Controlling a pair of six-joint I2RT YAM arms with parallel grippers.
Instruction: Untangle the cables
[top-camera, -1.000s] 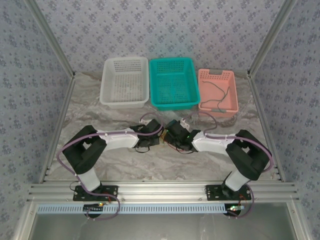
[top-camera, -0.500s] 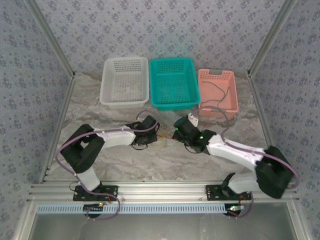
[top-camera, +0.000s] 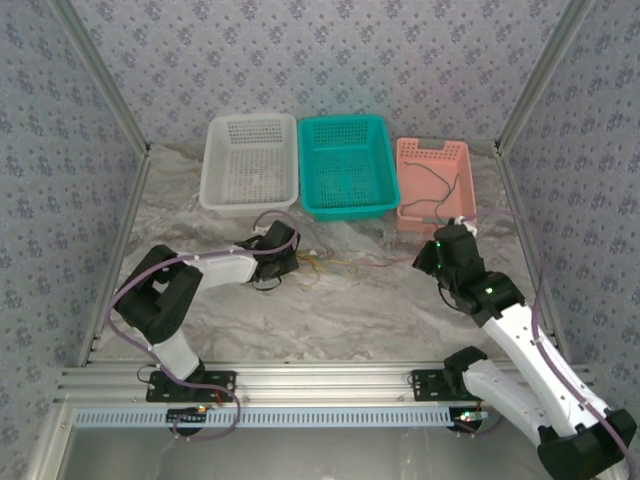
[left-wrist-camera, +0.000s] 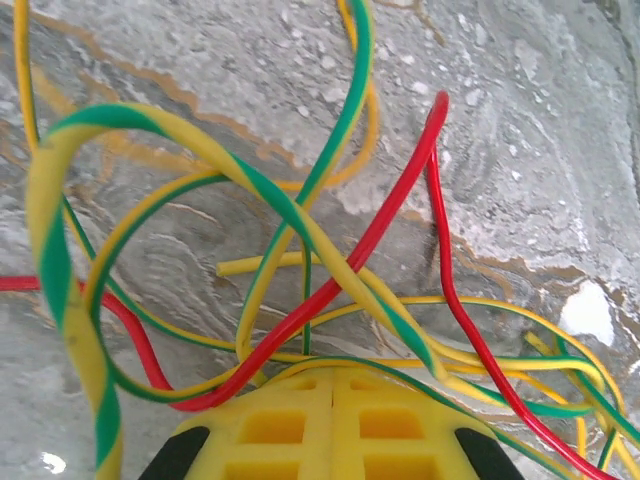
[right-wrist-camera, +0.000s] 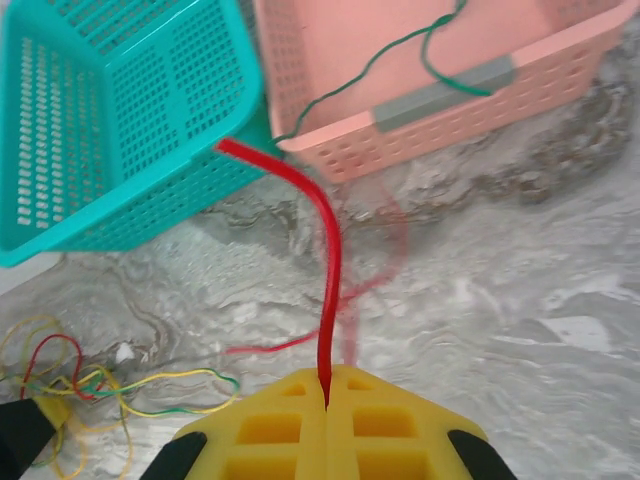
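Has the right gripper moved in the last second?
Yes. The right gripper, shut on a red cable, has swung right, from in front of the teal basket to in front of the pink basket.

Top external: set high behind the arm bases (top-camera: 190, 382), tilted down and forward across the whole desk (top-camera: 340, 310) to the far wall. Left wrist: very close to the desk, aimed steeply down past the left pincer (left-wrist-camera: 333, 420) at the cables (left-wrist-camera: 300, 230). Right wrist: farther off the surface, aimed forward and down past the right pincer (right-wrist-camera: 328, 400) toward the teal basket (right-wrist-camera: 110, 120) and pink basket (right-wrist-camera: 450, 100). Shared by all three: the cables, low left in the right wrist view. Shared by top and right wrist: both baskets.
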